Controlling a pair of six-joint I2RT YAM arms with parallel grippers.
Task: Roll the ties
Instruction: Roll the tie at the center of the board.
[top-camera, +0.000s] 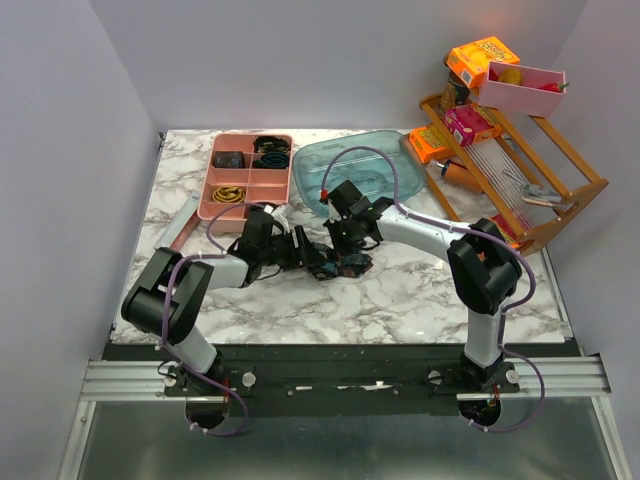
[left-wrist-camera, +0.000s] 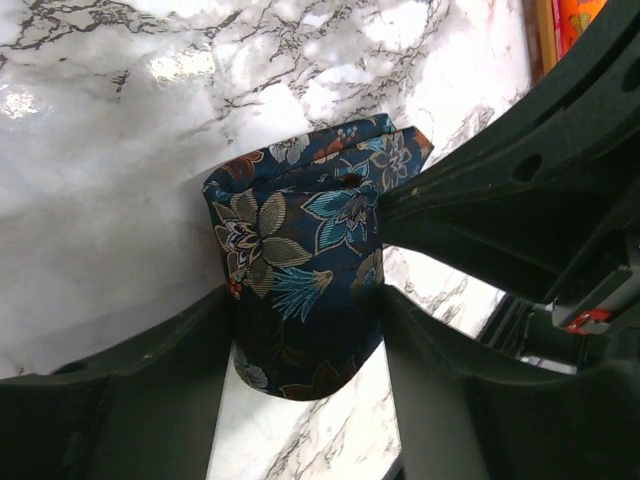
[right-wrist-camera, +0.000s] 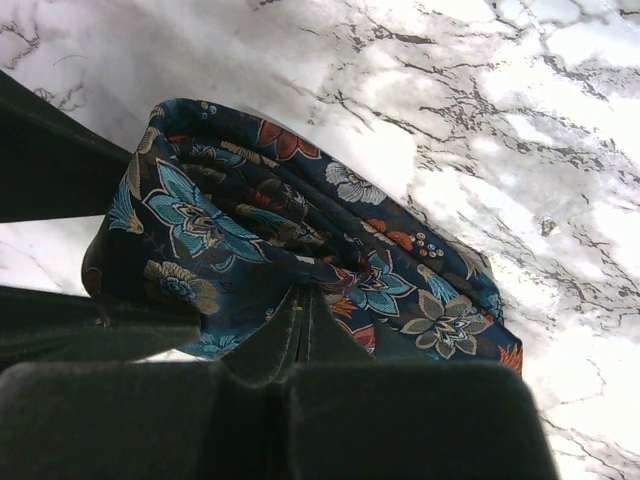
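Note:
One of the ties (top-camera: 348, 266) lies rolled into a fat bundle mid-table, dark navy with orange and pale-blue flowers. My left gripper (top-camera: 318, 262) reaches it from the left. In the left wrist view the roll (left-wrist-camera: 300, 250) sits between the two fingers (left-wrist-camera: 200, 340), which press on both of its sides around the gripper's midpoint (left-wrist-camera: 305, 300). My right gripper (top-camera: 345, 245) comes down from behind. Seen from the right wrist, that gripper (right-wrist-camera: 300, 300) is shut, its joined tips pushed into the folds of the tie (right-wrist-camera: 250, 210). Whether any fabric is pinched there is hidden.
A pink compartment tray (top-camera: 250, 175) with small dark rolls stands at the back left, and a clear blue tray (top-camera: 370, 170) sits beside it. At the right, a wooden rack (top-camera: 530, 180) holds snack boxes and a pink bin (top-camera: 520, 88). The right arm's body (left-wrist-camera: 520, 200) crowds the roll.

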